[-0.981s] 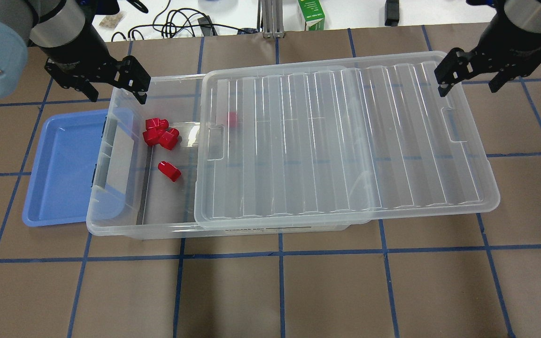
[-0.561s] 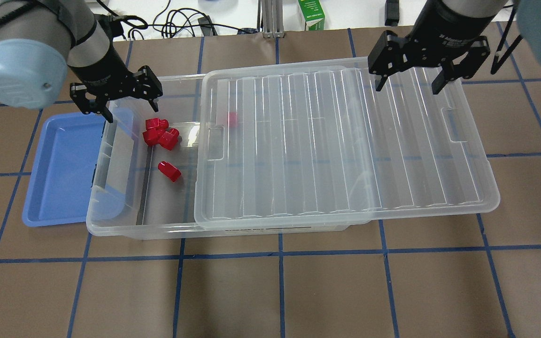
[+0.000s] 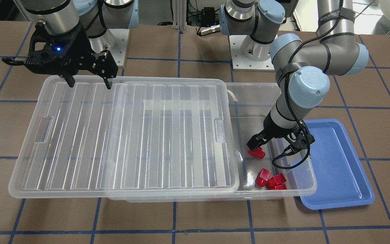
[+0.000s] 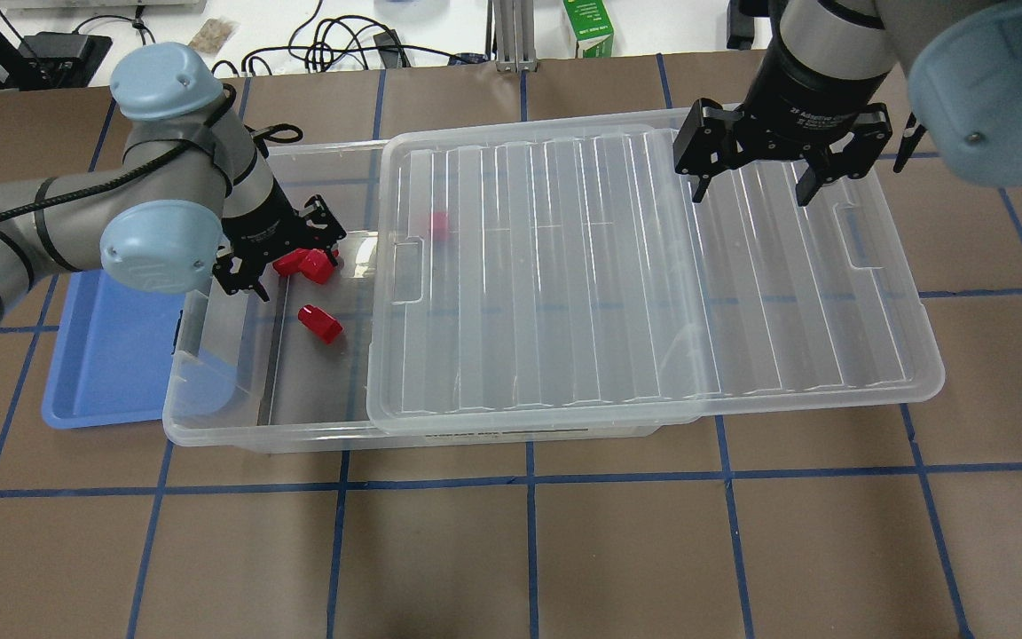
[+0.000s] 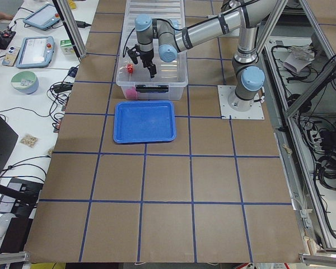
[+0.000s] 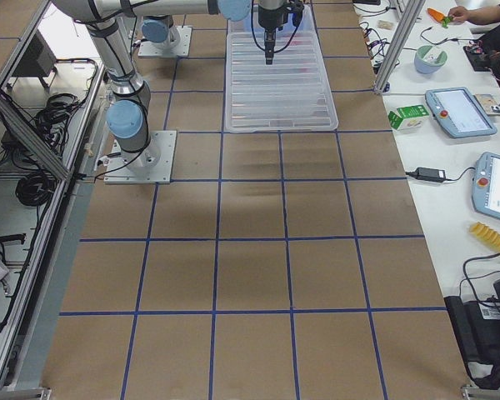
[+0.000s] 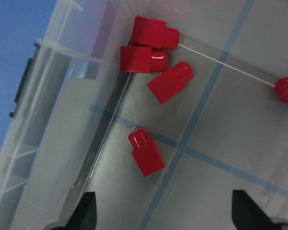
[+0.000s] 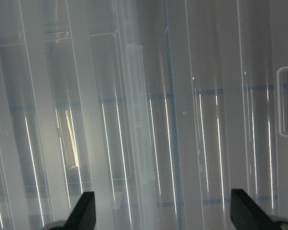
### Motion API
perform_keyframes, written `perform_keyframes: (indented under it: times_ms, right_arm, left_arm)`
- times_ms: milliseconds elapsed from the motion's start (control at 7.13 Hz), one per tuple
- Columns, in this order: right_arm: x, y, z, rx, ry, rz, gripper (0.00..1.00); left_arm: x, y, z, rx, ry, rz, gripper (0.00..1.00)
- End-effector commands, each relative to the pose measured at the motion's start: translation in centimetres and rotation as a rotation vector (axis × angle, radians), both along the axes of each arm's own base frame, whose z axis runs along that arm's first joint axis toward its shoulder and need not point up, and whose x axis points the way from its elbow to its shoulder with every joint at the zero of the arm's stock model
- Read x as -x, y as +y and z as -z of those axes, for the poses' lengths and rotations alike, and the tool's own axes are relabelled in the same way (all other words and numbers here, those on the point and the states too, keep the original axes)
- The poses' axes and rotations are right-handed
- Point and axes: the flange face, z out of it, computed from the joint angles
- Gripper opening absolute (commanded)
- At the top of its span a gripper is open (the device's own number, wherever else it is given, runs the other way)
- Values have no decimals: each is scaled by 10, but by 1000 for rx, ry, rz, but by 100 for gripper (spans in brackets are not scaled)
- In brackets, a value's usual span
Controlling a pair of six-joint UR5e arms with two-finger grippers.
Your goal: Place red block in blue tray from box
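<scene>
The box [image 4: 209, 417] lies across the table. Its ribbed clear lid [image 4: 653, 266] is slid toward my right, so the end by the blue tray [image 4: 112, 355] stands open. Several red blocks lie in that open end: one alone [image 4: 320, 324] and a cluster [image 4: 309, 264], with another under the lid [image 4: 440, 224]. My left gripper [image 4: 280, 253] is open and empty, above the open end, well over the blocks. In the left wrist view the lone block [image 7: 145, 152] lies ahead between the fingers and the cluster [image 7: 156, 60] lies beyond it. My right gripper [image 4: 750, 182] hovers open and empty over the lid.
The blue tray [image 3: 337, 169] sits against the box's open end and partly under its rim [image 3: 303, 189]; it holds no blocks. A green carton [image 4: 588, 27] and cables lie beyond the table's far edge. Blue tape lines grid the brown table.
My left gripper has come down from the box's far left corner to above the open end, over the red blocks. My right gripper has moved left, to over the lid's far edge.
</scene>
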Motion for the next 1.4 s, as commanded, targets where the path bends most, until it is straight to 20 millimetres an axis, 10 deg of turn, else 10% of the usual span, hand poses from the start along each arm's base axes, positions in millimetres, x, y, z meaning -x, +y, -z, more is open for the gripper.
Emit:
perform_keyframes:
  times_ms: [0,841,1262]
  right_arm:
    - [0,0,-1,3,4,-1,100]
    - [0,1,-2,4,4,-1,100]
    - [0,1,-1,0,4,-3,100]
  left_arm:
    - [0,4,41,-4,-9,-99,100]
    - [-1,-1,88,-7,-10,-133,100]
    - [-4,-1,88,-10,-12,-122,44]
